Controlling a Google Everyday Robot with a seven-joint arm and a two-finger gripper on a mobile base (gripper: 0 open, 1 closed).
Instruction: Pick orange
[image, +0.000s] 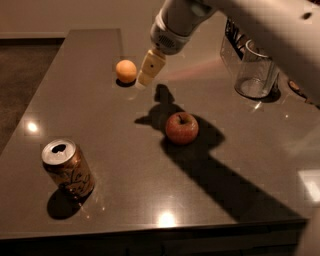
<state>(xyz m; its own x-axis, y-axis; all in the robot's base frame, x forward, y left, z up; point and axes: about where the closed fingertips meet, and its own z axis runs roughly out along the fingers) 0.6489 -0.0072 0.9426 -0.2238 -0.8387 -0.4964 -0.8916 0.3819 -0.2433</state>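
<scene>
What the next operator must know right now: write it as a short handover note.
Gripper: low over the table, just beside the orange, on its right in the camera view. It carries nothing.
Orange: on the table's far side, not lifted.
Done: approach.
Left: grasp the orange and lift it.
Leave alone: apple mid-table, can near the front edge, glass at far right.

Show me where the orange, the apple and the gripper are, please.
orange (126, 71), camera view: the middle of the fruit's skin.
apple (182, 129), camera view: its front side, below the stem.
gripper (142, 79), camera view: its pale tip, close beside the orange.
</scene>
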